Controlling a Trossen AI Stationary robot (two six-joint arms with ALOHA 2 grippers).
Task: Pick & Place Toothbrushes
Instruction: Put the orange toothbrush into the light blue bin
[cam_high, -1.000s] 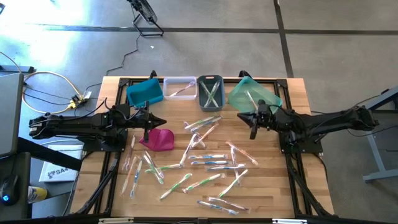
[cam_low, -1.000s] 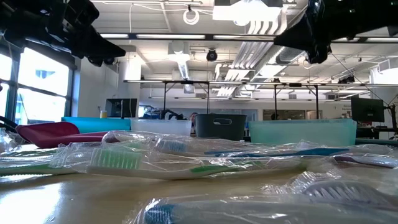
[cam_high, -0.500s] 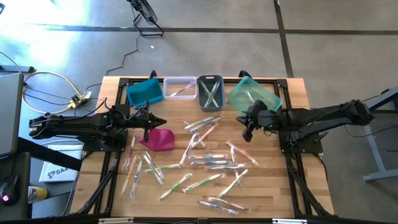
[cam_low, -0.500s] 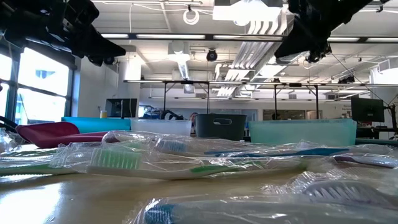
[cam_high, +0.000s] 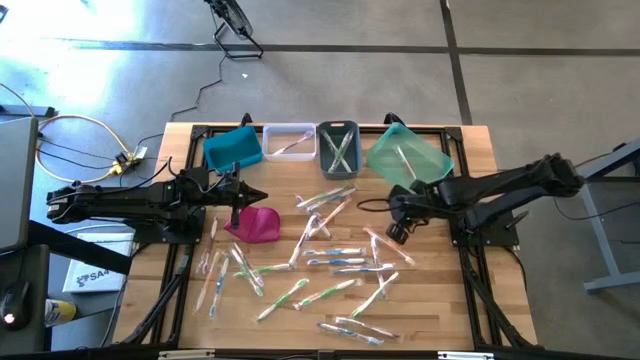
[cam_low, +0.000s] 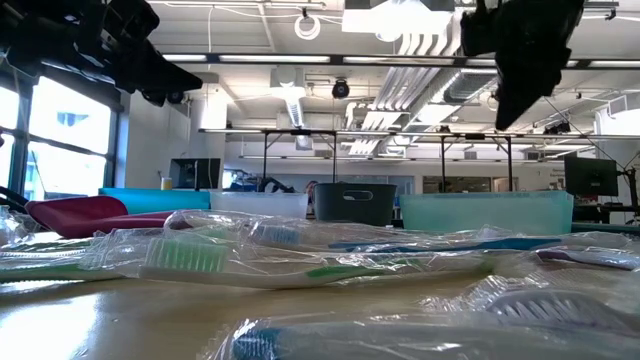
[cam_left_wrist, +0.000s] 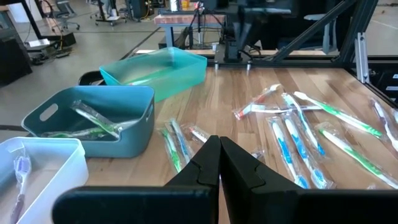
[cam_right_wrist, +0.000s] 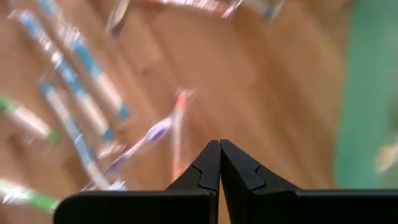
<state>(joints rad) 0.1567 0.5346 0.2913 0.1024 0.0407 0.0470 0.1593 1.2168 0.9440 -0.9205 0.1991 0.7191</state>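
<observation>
On table, high view: toothbrushes (cam_high: 330, 262) scattered mid-table; right gripper (cam_high: 393, 233) just above the nearest ones, fingers together, empty.
Left gripper (cam_high: 236, 215): by magenta pouch (cam_high: 256, 225), closed, empty.
Low view: wrapped toothbrushes (cam_low: 300, 262) on the wood; both arms overhead, apart from them.
Left wrist view: fingers (cam_left_wrist: 239, 171) pressed shut; toothbrushes (cam_left_wrist: 292, 137) beyond.
Right wrist view: fingers (cam_right_wrist: 205, 171) shut, nothing between; blurred toothbrushes (cam_right_wrist: 93, 99) below.

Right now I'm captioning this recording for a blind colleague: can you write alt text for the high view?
About two dozen plastic-wrapped toothbrushes lie scattered over a wooden table; four plastic bins line its far edge. The right tool, shut and empty, hangs over the brushes near the teal bin; the left tool waits shut above a magenta pouch.
</observation>
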